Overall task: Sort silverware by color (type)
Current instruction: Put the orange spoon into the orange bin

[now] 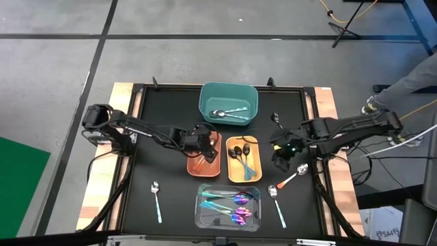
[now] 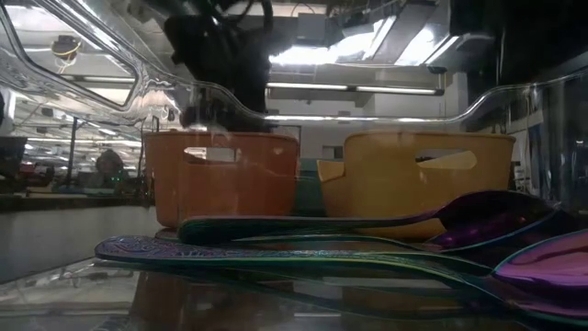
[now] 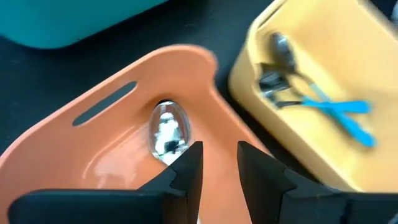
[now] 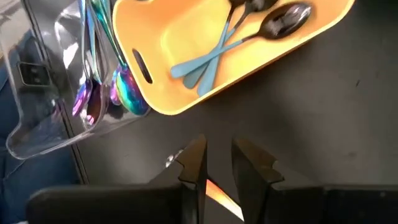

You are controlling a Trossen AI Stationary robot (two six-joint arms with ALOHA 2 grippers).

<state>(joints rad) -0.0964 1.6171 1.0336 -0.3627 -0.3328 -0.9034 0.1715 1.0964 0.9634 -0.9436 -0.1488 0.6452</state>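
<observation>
My left gripper (image 1: pixel 203 145) (image 3: pixel 214 163) hovers over the orange bin (image 1: pixel 213 166), its fingers a little apart with nothing between them. A silver spoon (image 3: pixel 168 132) lies in that bin, its bowl against the end wall. My right gripper (image 1: pixel 281 162) (image 4: pixel 216 160) is slightly open above the black mat, beside the yellow bin (image 4: pixel 186 56). An orange-handled spoon (image 1: pixel 291 178) lies flat on the mat; its handle (image 4: pixel 219 193) shows through the gap between the right fingers. Two teal-handled spoons (image 1: pixel 157 201) (image 1: pixel 277 205) lie loose near the near edge.
The teal bin (image 1: pixel 228 102) at the far side holds teal-handled silver spoons. Black-headed, teal-handled spoons (image 1: pixel 240 156) lie in the yellow bin. The clear bin (image 1: pixel 229 206) holds iridescent spoons (image 2: pixel 367 248). A spoon lies right of the teal bin. A person's leg (image 1: pixel 410 82) is beyond the right edge.
</observation>
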